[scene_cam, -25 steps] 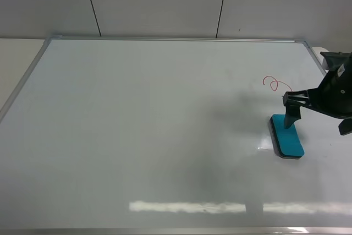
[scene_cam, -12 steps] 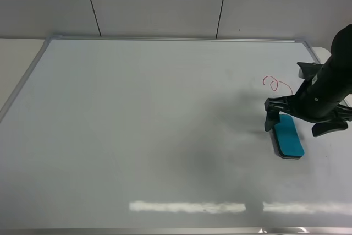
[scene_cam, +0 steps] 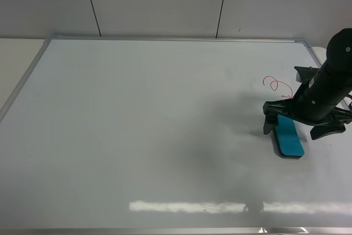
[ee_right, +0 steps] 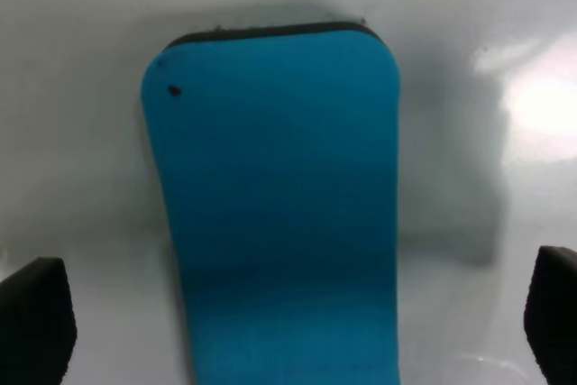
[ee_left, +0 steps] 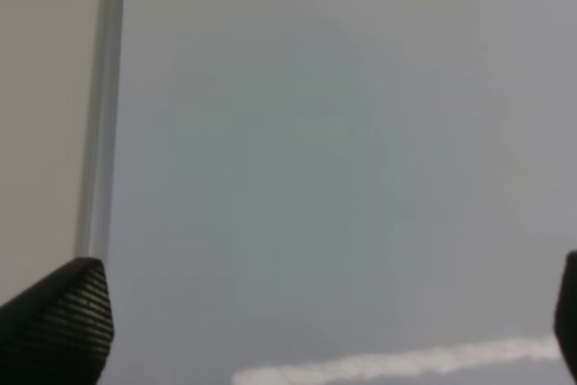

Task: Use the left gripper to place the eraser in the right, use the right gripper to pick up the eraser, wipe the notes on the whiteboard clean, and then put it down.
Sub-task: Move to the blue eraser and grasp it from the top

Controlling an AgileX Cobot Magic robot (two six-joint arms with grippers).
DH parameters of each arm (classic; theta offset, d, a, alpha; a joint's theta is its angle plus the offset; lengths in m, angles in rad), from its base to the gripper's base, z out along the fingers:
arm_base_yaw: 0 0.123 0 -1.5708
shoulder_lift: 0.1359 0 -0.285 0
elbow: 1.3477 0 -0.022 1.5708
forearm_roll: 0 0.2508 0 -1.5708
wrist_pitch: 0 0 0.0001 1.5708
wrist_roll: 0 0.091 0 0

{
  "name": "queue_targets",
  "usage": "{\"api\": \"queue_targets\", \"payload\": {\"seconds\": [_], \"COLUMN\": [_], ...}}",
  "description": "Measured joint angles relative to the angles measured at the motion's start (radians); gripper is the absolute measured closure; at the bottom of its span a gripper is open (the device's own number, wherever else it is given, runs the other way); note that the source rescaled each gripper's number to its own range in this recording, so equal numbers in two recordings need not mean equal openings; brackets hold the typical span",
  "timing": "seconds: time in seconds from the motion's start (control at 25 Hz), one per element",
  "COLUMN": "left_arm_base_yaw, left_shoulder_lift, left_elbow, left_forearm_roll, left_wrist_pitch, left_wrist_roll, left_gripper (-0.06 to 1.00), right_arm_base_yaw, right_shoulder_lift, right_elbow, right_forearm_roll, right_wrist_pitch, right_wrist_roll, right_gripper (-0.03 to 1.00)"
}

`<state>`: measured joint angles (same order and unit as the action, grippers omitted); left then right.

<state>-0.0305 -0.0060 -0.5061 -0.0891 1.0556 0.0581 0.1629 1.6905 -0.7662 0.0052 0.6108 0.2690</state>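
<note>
The teal-blue eraser (scene_cam: 289,138) lies flat on the whiteboard (scene_cam: 154,130) at the right. My right gripper (scene_cam: 301,125) is open, its two splayed fingers straddling the eraser's far end just above it. The right wrist view shows the eraser (ee_right: 279,196) between the fingertips (ee_right: 36,317), not touched. The red notes (scene_cam: 276,85) sit on the board just beyond the eraser. My left gripper (ee_left: 325,313) is open and empty over bare board near the silver frame (ee_left: 97,105); it is out of sight in the high view.
The board's silver frame (scene_cam: 165,39) runs along the far edge, with a grey panelled wall (scene_cam: 165,1) behind it. A beige tabletop (scene_cam: 16,59) shows beyond the board's left edge.
My right arm has swung in over the eraser and lowered, so its open fingers now straddle the eraser's far end. The eraser has not moved.
</note>
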Motion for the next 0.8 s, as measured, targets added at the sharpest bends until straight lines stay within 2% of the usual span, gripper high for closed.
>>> {"api": "queue_targets", "payload": {"seconds": [0.6, 0.64, 0.68, 0.76, 0.8], "left_arm_base_yaw": [0.0, 0.0, 0.0, 0.0, 0.0], "left_shoulder_lift": [0.0, 0.0, 0.0, 0.0, 0.0], "left_elbow": [0.0, 0.0, 0.0, 0.0, 0.0], "left_forearm_roll": [0.0, 0.0, 0.0, 0.0, 0.0], "left_wrist_pitch": [0.0, 0.0, 0.0, 0.0, 0.0], "left_wrist_roll": [0.0, 0.0, 0.0, 0.0, 0.0], "left_gripper": [-0.05, -0.05, -0.05, -0.05, -0.05], "right_arm_base_yaw": [0.012, 0.012, 0.012, 0.012, 0.012], "right_shoulder_lift": [0.026, 0.026, 0.026, 0.026, 0.026], "right_elbow": [0.0, 0.0, 0.0, -0.002, -0.002], "right_forearm_roll": [-0.017, -0.018, -0.019, -0.019, -0.019], "right_wrist_pitch": [-0.005, -0.005, -0.004, 0.011, 0.015], "right_wrist_roll": [0.0, 0.0, 0.0, 0.0, 0.0], "right_gripper": [-0.02, 0.05, 0.23, 0.83, 0.97]}}
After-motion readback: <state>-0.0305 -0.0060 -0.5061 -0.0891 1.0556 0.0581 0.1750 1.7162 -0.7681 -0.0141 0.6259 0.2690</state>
